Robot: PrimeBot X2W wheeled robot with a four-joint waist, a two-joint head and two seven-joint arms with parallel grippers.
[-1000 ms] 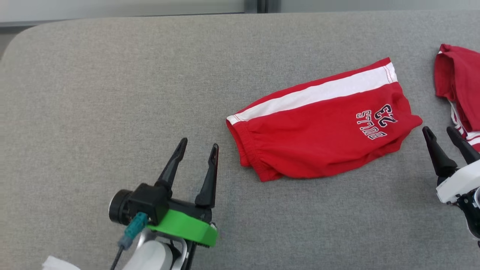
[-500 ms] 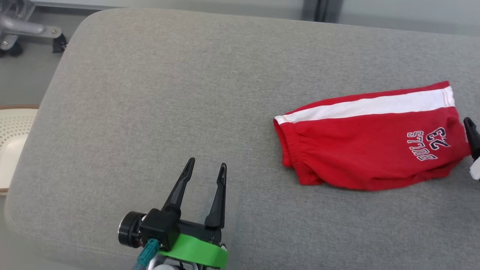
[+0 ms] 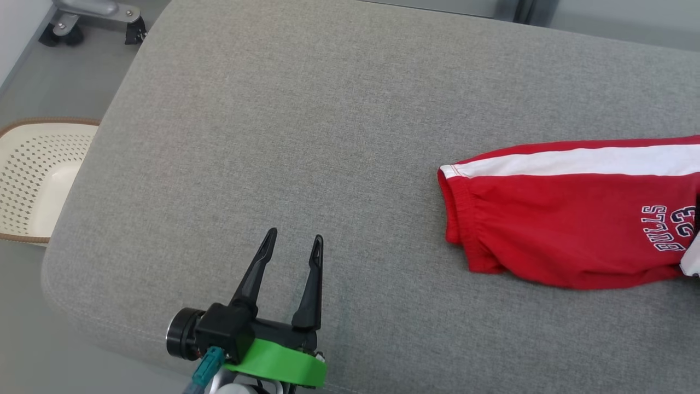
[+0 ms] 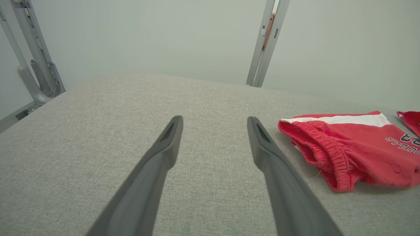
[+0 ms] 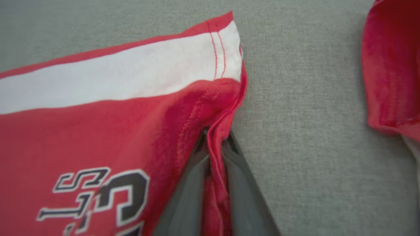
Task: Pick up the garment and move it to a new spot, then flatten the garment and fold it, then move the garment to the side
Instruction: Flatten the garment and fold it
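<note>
1. Now the garment (image 3: 569, 219), red shorts with a white stripe, lies on the grey tabletop (image 3: 328, 109).
2. The right pincer (image 5: 216, 134) is narrow, pinching a red fold at the garment's leg-hem end.
3. The left pincer (image 3: 294, 236) stands wide over the tabletop, well apart from the garment's waistband end.
4. Farther beyond that end, a cream perforated basket (image 3: 27, 164) shows its pale bottom.
5. Another red cloth (image 5: 390, 65) lies near the pinched end.

Grey fabric-topped table (image 3: 273, 109) w/ rounded corner, pale wall (image 4: 147, 36) & metal post (image 4: 265, 42) behind, grey floor (image 3: 54, 71) at left w/ cream perforated basket (image 3: 33, 164) & wheeled metal base (image 3: 90, 22)
</note>
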